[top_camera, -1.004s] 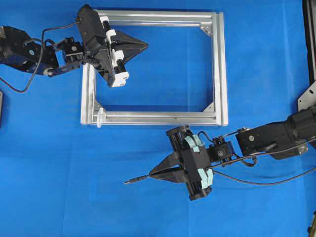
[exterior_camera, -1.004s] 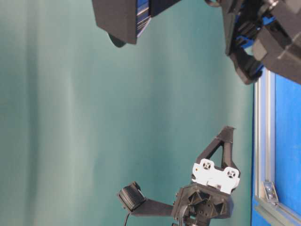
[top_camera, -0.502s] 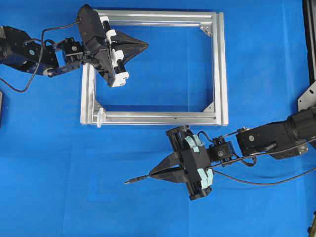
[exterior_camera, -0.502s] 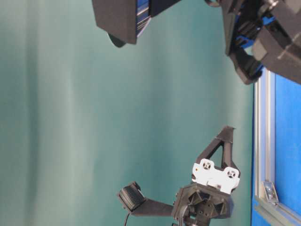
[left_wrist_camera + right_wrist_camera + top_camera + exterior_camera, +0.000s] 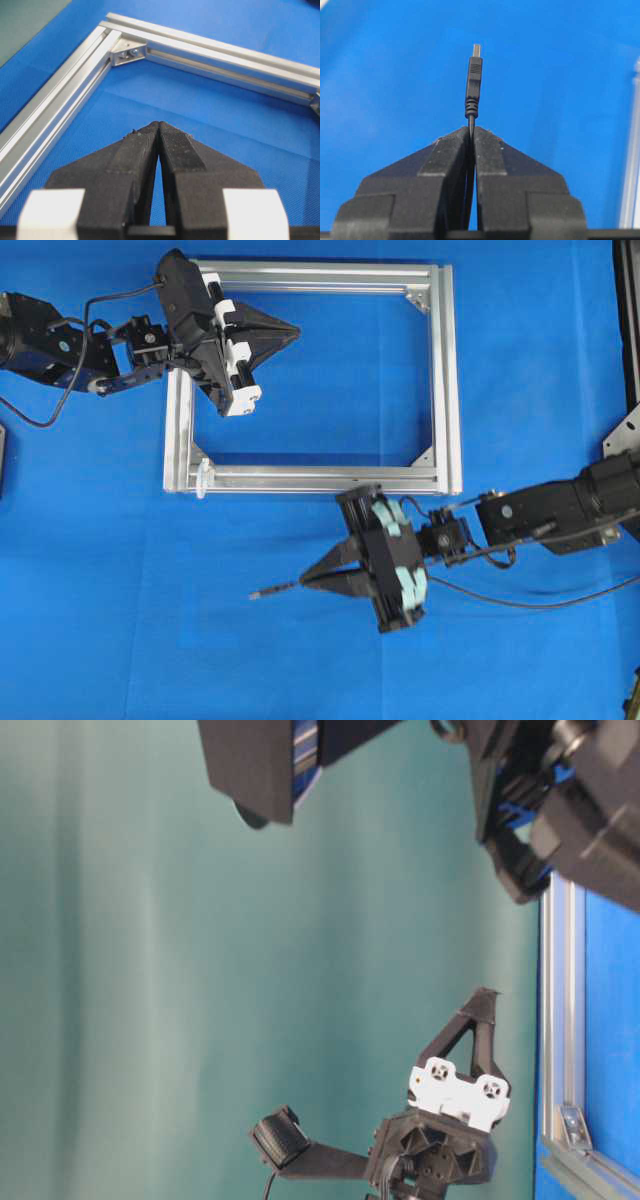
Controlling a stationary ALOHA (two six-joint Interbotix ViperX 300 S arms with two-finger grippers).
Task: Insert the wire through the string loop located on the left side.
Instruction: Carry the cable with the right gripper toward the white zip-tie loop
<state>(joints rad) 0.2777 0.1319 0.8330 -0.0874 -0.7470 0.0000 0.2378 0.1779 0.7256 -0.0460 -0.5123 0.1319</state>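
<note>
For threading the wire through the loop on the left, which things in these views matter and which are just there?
Belongs to the job:
- thin black wire with a small plug tip, clamped in the right gripper
- tiny white string loop at the silver frame's lower left corner
- left gripper, jaws shut on nothing

Just there:
- silver aluminium frame
- blue table cover

Surface: blue cloth-covered table (image 5: pixel 120 620).
Lying on it: silver aluminium frame (image 5: pixel 445 380), rectangular, flat.
On frame: white string loop (image 5: pixel 203 478), lower-left corner.
</note>
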